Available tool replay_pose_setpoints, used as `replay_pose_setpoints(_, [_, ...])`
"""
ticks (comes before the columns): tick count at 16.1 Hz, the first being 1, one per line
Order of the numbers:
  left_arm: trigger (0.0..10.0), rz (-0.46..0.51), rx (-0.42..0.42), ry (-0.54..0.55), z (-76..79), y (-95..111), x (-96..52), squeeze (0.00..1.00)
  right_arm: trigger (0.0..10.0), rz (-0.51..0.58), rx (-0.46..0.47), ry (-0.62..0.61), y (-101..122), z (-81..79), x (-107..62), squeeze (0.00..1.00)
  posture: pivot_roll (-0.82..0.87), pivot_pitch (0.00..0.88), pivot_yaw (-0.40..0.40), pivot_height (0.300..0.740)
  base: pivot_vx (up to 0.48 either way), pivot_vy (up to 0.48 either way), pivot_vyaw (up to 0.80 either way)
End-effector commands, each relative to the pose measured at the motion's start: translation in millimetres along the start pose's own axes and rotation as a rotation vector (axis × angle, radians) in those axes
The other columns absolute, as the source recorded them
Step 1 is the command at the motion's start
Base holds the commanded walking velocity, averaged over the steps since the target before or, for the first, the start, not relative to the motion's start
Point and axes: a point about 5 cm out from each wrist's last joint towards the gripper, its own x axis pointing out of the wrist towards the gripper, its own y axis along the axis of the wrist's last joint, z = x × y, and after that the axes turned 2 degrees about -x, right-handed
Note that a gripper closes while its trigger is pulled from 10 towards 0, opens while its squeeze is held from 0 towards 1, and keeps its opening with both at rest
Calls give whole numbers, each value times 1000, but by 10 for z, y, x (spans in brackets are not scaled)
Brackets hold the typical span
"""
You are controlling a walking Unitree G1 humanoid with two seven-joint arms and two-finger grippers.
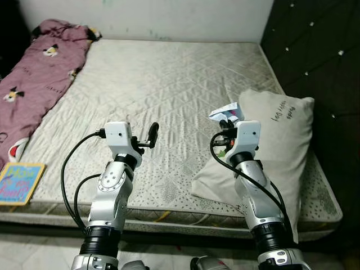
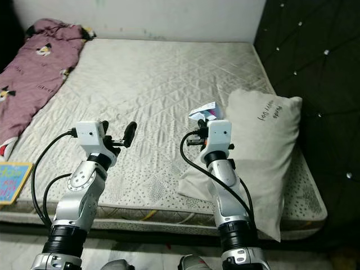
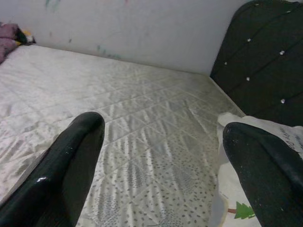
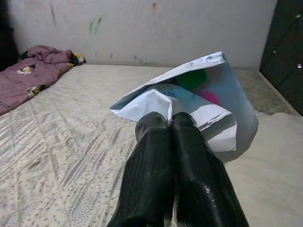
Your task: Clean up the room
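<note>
My right gripper [image 1: 228, 125] is shut on a crumpled sheet of white paper [image 1: 225, 112] with blue, green and pink print, held well above the mattress [image 1: 157, 84] at the left edge of a white pillow [image 1: 284, 140]. The right wrist view has both black fingers [image 4: 163, 142] pressed together on the paper [image 4: 208, 101]. My left gripper [image 1: 148, 136] hovers open over the mattress near its front edge, nothing between its fingers [image 3: 71, 161]. A purple patterned blanket [image 1: 39, 73] lies along the mattress's left side. A colourful children's book [image 1: 19, 181] rests at the front left corner.
A dark padded headboard [image 1: 320, 56] runs along the right side. A white wall [image 1: 146, 17] stands behind the bed. The mattress's front edge [image 1: 169, 212] is just before me, with a strip of floor below.
</note>
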Motion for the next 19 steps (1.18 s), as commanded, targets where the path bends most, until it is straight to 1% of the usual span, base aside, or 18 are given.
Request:
replay_pose_setpoints(1, [10000, 2, -2, 4, -15, 24, 23, 0, 10000, 5, 4, 10, 39, -18, 39, 0, 0, 0, 29, 740, 0, 255, -788])
replay_pose_setpoints(9, [10000, 6, -15, 8, -8, 27, 40, 0, 10000, 10, 4, 10, 54, -3, 54, 0, -5, 0, 25, 740, 0, 258, -732])
replay_pose_setpoints(15, [10000, 6, -19, 12, -6, 25, 46, 0, 10000, 14, -1, 21, 59, -4, 58, 0, -7, 0, 21, 740, 0, 257, 0])
replay_pose_setpoints(19, [10000, 3, -21, 16, -16, 22, 44, 0, 10000, 26, -12, 27, 76, -20, 54, 0, -6, 0, 21, 740, 0, 0, 0])
